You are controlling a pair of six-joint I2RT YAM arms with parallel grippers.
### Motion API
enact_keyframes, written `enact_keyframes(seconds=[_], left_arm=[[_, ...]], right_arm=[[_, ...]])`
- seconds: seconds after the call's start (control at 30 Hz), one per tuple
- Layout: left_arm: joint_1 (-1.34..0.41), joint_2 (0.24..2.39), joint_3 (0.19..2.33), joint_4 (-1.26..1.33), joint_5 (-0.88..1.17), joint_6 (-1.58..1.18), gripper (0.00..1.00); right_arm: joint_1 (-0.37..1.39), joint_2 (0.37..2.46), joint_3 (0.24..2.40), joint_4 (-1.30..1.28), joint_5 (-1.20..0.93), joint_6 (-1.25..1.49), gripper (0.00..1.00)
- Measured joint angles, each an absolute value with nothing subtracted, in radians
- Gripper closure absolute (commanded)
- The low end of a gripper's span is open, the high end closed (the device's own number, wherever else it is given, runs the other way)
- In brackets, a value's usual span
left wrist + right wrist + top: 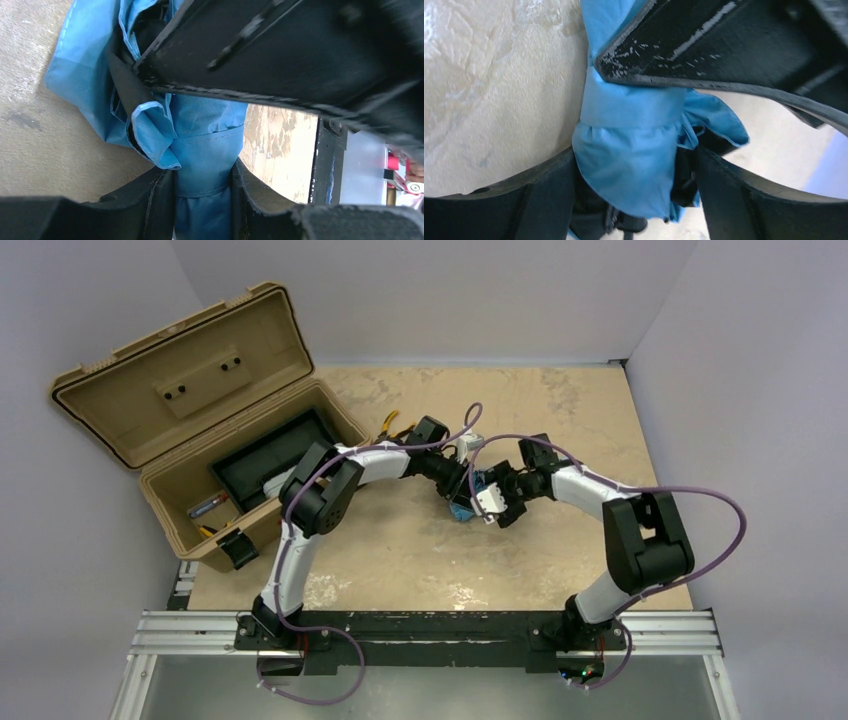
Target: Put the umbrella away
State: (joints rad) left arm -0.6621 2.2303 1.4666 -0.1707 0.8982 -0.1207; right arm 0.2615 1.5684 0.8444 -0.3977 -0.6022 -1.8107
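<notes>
The umbrella [465, 504] is a crumpled sky-blue bundle at the middle of the table, between the two arms. My left gripper [461, 481] reaches it from the left. In the left wrist view its jaws press on a narrow, strap-bound part of the umbrella [205, 150], so the left gripper [202, 200] is shut on it. My right gripper [492, 500] comes in from the right. In the right wrist view the right gripper [634, 200] stands open, its jaws wide on either side of a thicker fold of the umbrella [629, 160] with dark folds beside it.
An open tan toolbox [175, 525] stands at the left, its lid [190, 370] leaning back, with a black tray [268, 455] and small items inside. Yellow-handled pliers [388, 423] lie on the table behind the left arm. Grey walls close in on both sides.
</notes>
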Motion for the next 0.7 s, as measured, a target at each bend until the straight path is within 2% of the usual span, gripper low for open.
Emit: enact_keyframes(seconds=[0.07,0.2,0.27,0.33,0.43,0.7], left_arm=[[-0.662,2.235,1.471,-0.177,0.906,-0.125,1.00],[-0.660,2.241,1.477,-0.181,0.913,-0.139,1.00],[-0.660,2.243,1.485,-0.186,0.916,-0.149,0.95],[-0.660,2.243,1.488,-0.186,0.916,-0.166,0.85],[-0.660,2.228,1.464,-0.158,0.904,-0.194,0.68],[-0.683,2.056,1.258,-0.028,0.732,-0.263,0.48]], right_arm=[[0.284,1.598,0.844,-0.377,-0.563,-1.770,0.42],[0.299,1.618,0.860,-0.386,-0.521,-1.724,0.80],[0.303,1.636,0.881,-0.410,-0.504,-1.710,0.91],[0.307,1.655,0.914,-0.452,-0.495,-1.700,0.96],[0.309,1.677,0.951,-0.506,-0.482,-1.699,0.97],[0.327,1.724,1.010,-0.623,-0.499,-1.671,0.97]])
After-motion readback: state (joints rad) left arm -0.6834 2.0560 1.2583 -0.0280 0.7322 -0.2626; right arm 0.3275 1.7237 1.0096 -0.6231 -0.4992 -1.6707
